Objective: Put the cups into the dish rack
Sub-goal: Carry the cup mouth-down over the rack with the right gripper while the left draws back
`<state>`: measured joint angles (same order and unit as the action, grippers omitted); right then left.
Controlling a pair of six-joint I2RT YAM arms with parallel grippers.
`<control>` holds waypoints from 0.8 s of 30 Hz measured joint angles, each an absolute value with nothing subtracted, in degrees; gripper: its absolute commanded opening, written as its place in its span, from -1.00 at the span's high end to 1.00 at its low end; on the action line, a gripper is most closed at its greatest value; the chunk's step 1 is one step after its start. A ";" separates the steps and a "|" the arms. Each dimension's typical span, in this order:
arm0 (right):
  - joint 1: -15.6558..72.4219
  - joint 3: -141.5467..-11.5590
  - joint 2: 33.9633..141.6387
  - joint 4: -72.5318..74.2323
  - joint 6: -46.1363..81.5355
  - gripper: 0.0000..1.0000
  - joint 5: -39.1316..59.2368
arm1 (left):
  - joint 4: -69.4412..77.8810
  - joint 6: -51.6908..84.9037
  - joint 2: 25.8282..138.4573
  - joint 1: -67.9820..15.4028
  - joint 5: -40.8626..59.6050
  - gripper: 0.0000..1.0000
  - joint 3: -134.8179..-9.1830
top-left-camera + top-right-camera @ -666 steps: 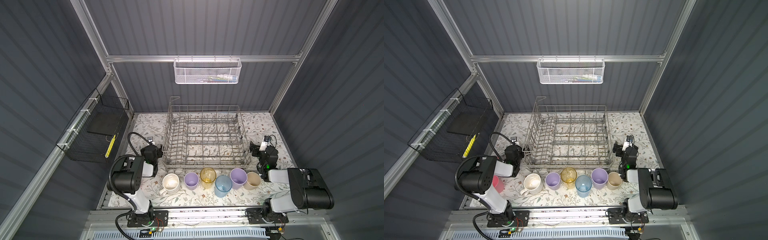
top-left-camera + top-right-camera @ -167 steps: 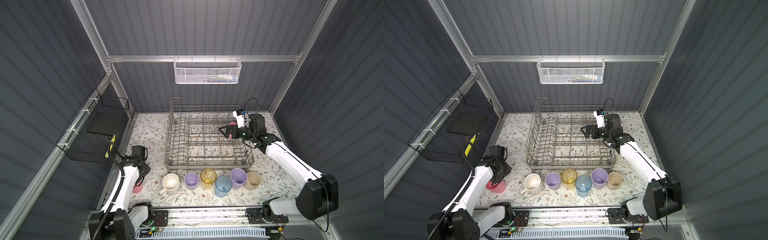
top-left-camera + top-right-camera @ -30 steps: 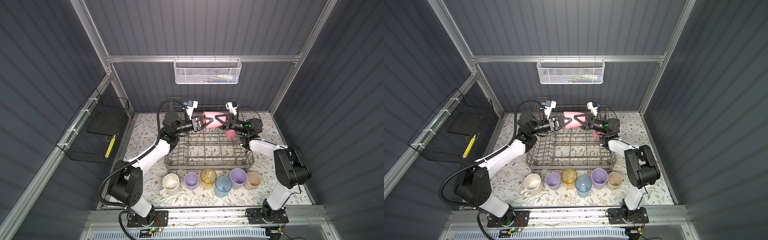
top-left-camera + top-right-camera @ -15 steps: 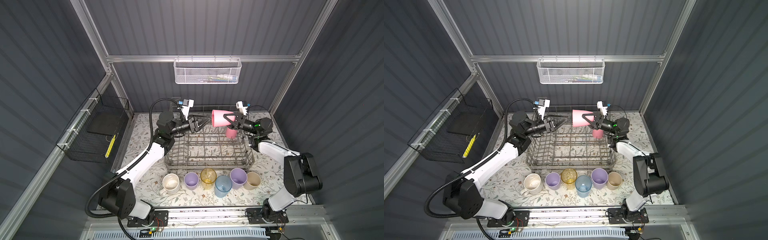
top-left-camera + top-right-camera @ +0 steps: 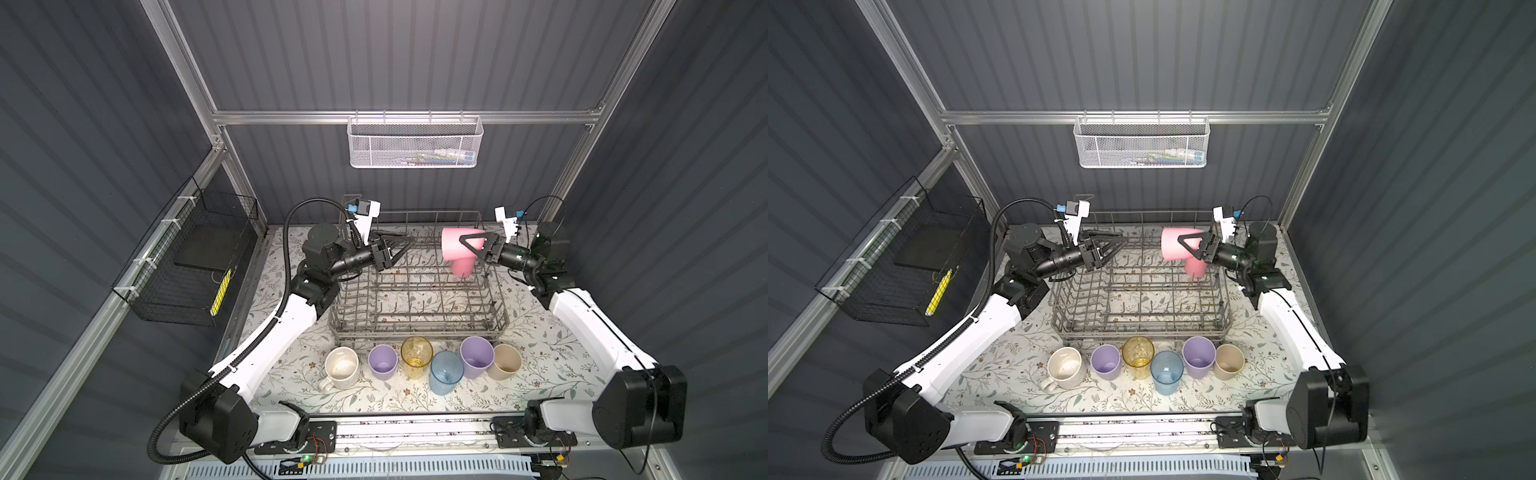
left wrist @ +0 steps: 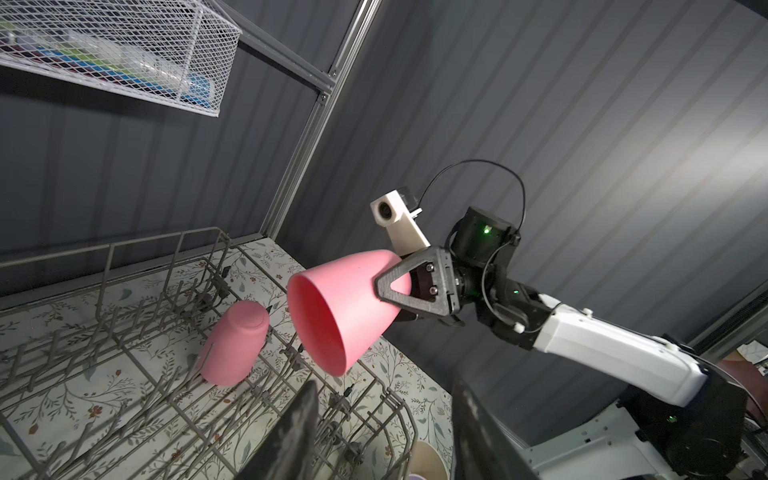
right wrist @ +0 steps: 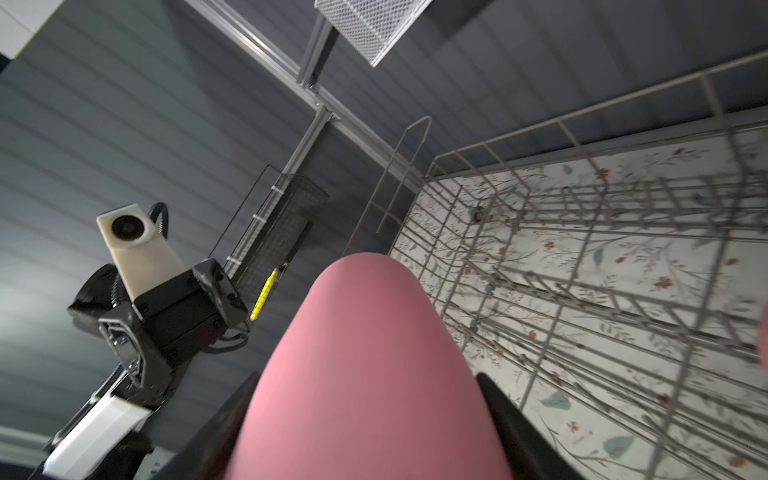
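Top views: both arms extend over the dish rack (image 5: 417, 332) at frame centre.
Right gripper (image 5: 462, 246): pinching a pink cup (image 5: 451, 245) near its base; the cup lies on its side, mouth toward frame left, above the rack's upper-right corner.
Left gripper (image 5: 405, 249): fingers spread, nothing between them, pointing at the pink cup but apart from it.
Second pink cup (image 5: 461, 269): upside down in the rack, just below the held one.
Table row, lower centre: cream mug (image 5: 341, 368), lilac cup (image 5: 383, 362), yellow tumbler (image 5: 416, 352), blue tumbler (image 5: 446, 372), second lilac cup (image 5: 477, 357) and beige cup (image 5: 505, 362), all upright.
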<state>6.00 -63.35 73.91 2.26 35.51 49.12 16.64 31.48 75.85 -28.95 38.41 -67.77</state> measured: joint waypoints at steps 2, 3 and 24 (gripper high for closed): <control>6.00 -65.89 72.05 -6.35 29.12 0.01 44.49 | 15.77 30.70 75.85 -28.95 38.04 -0.03 -67.75; 6.00 -66.74 71.31 -9.93 26.48 0.01 42.17 | 15.38 30.41 75.85 -28.95 37.87 -0.04 -67.70; 10.94 -74.08 78.63 -34.98 9.34 -0.05 13.72 | 12.36 27.57 77.38 -28.95 36.51 -0.01 -66.78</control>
<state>10.94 -74.08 78.63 -34.98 9.34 13.72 12.36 27.57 77.38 -28.95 36.51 -66.78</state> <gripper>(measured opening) 0.711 0.505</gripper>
